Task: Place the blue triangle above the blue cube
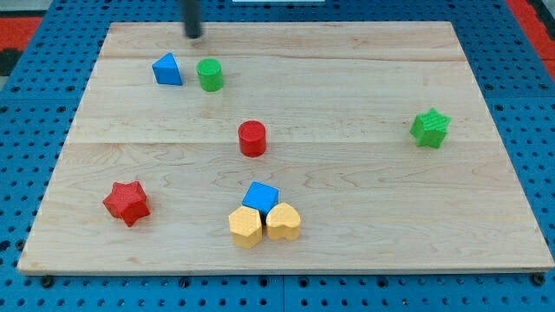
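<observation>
The blue triangle (167,69) lies near the view's top left of the wooden board (364,225). The blue cube (260,196) sits low in the middle, touching a yellow hexagon block (245,227) and a yellow heart block (283,222) below it. My tip (193,35) is at the board's top edge, just above and to the right of the blue triangle, not touching it.
A green cylinder (209,74) stands right beside the blue triangle. A red cylinder (252,138) is in the middle, between triangle and cube. A red star (127,203) lies at lower left, a green star (430,127) at the right.
</observation>
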Action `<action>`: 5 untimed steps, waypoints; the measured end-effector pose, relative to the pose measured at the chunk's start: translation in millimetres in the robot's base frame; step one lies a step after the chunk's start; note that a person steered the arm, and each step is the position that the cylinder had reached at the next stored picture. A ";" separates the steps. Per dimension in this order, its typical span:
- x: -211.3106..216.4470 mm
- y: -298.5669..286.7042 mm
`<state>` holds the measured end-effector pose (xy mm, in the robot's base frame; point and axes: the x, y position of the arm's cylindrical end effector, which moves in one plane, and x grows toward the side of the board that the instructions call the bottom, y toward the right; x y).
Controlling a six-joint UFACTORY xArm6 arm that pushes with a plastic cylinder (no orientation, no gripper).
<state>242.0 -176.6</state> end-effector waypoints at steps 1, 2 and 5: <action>68.5 9.5; 133.8 13.8; 111.0 15.7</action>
<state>353.0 -160.9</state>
